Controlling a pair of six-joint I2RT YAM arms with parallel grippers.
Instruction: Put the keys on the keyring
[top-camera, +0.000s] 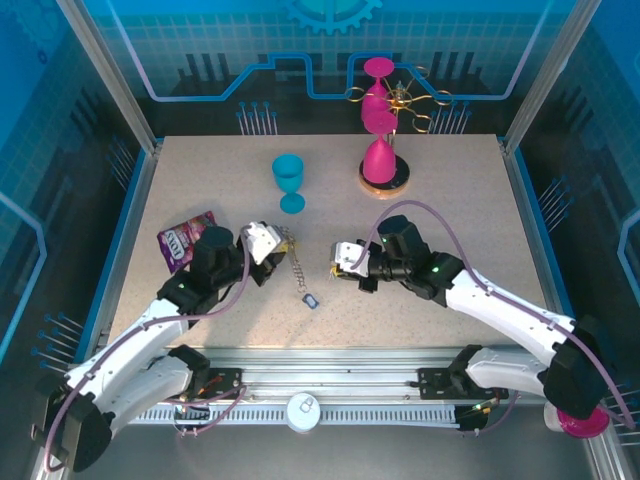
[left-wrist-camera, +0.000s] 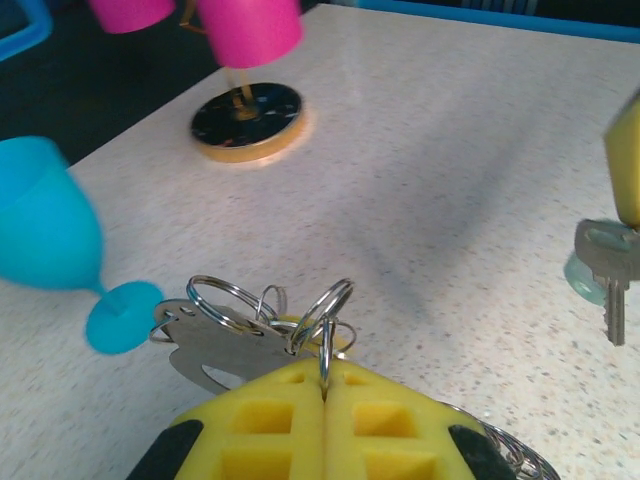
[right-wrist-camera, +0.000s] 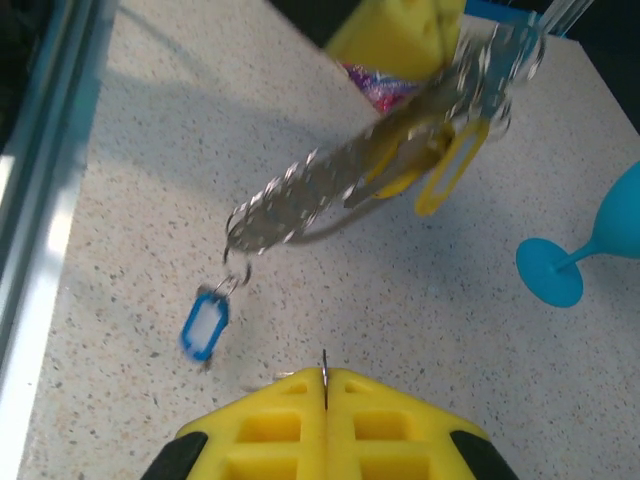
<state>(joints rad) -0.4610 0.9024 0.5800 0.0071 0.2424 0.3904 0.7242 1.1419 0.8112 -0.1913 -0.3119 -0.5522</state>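
Note:
My left gripper (left-wrist-camera: 325, 376) is shut on one thin ring of the keyring (left-wrist-camera: 322, 312), with more rings and a flat silvery plate (left-wrist-camera: 210, 348) bunched in front of its yellow pads. From the left gripper (top-camera: 267, 241) a metal chain (top-camera: 297, 266) hangs down to a blue tag (top-camera: 311, 300) above the table. My right gripper (right-wrist-camera: 324, 378) is shut on a silvery key, seen edge-on as a thin sliver (right-wrist-camera: 324, 362). In the left wrist view that key (left-wrist-camera: 608, 268) hangs under the right gripper's yellow pad (left-wrist-camera: 626, 150). The right gripper (top-camera: 346, 258) sits just right of the chain.
A blue goblet (top-camera: 289, 181) stands behind the grippers. A pink cup stand (top-camera: 383, 152) on a round base (left-wrist-camera: 246, 121) is at the back. A purple snack packet (top-camera: 185, 239) lies left of the left arm. The chain (right-wrist-camera: 320, 188) and tag (right-wrist-camera: 205, 326) hang ahead of the right gripper.

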